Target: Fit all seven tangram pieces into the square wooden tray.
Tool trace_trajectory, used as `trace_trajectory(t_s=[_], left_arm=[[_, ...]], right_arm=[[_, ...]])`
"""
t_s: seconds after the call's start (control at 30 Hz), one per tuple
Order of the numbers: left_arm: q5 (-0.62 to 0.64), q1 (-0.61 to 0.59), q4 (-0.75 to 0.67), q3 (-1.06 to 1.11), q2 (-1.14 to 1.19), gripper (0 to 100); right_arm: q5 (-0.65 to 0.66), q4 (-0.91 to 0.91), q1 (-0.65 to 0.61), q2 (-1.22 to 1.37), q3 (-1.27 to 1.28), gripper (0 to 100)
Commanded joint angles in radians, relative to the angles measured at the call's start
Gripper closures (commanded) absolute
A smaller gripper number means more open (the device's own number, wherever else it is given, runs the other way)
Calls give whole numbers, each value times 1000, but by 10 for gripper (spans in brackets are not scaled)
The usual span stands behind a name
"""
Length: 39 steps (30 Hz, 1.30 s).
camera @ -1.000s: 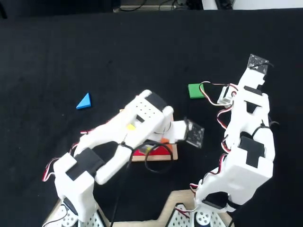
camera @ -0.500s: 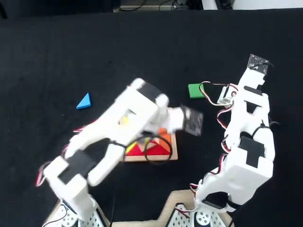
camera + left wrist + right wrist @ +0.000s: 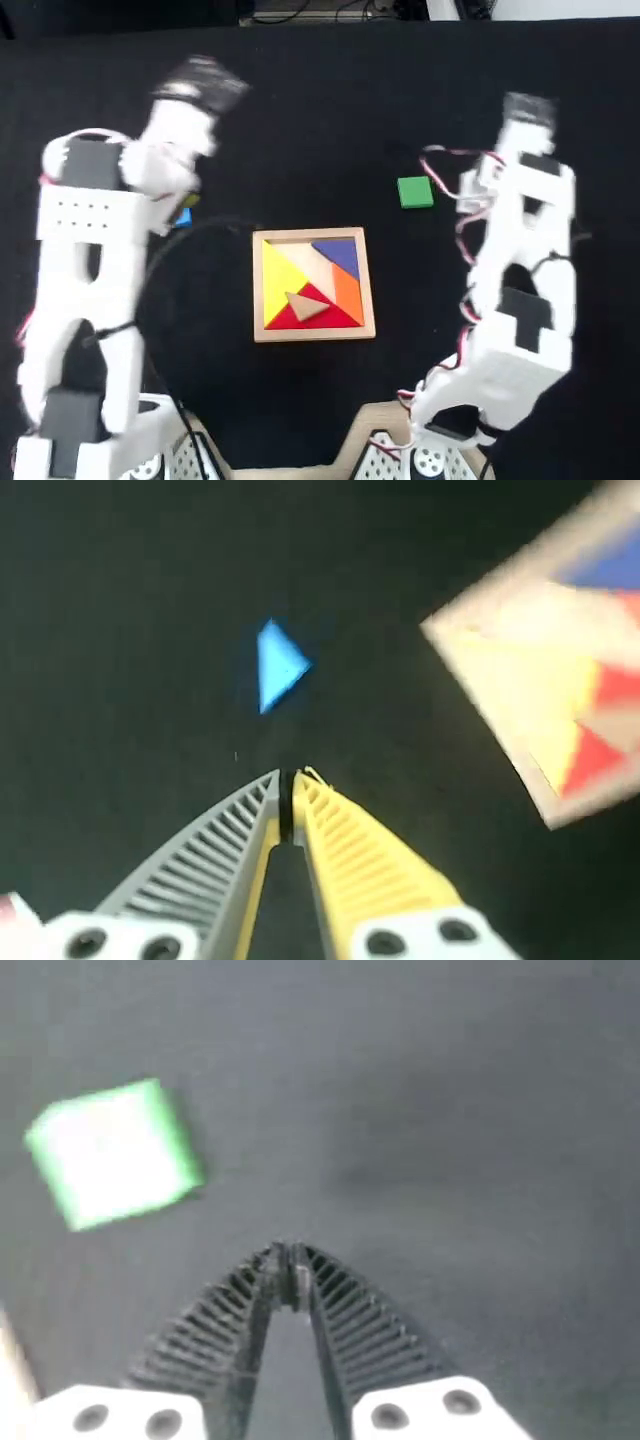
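In the high view the left arm is blurred and covers most of the blue triangle, so that just a corner peeks out beside its white shell. The square wooden tray lies mid-worktop between the arms. Flat yellow, blue, orange and red shapes sit in it with bare tray floor between them, and a small bare-wood triangle lies on top of the red, though their exact count is hard to make out. The green square lies flat on the matte black worktop, near the right arm and well apart from the tray. In the left wrist view the left claw is clenched on nothing, one ribbed finger grey and one yellow. The blue triangle lies just beyond its tips, and the tray is blurred and cut off by the frame edge. In the right wrist view the right claw, ribbed and dark, is likewise clenched and empty over bare cloth, with the soft-edged green square off to one side.
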Motion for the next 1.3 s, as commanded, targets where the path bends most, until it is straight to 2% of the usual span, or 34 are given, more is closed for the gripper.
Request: trace_trajectory(t_s=[0.0,0.13,0.23,0.5,0.67,0.83,1.1,1.27], left_arm=[[272,-199,-313,403,-100,970],[356,-278,-603,757,-189,970],[384,-308,-747,918,-222,970],[480,-309,-991,1082,-224,970],[499,-309,-1017,1118,-233,970],[496,-315,-1022,1124,-233,970],[497,-317,-1019,1124,-233,970],[496,-317,-1017,1124,-233,970]], right_arm=[[285,232,-147,-85,-107,987],[330,305,-256,-193,-108,987],[333,324,-318,-274,-87,987],[328,503,-620,-320,-35,988],[376,571,-816,-326,-10,988],[381,433,-954,-326,119,988],[295,187,-977,-309,277,988],[262,95,-974,-265,338,988]])
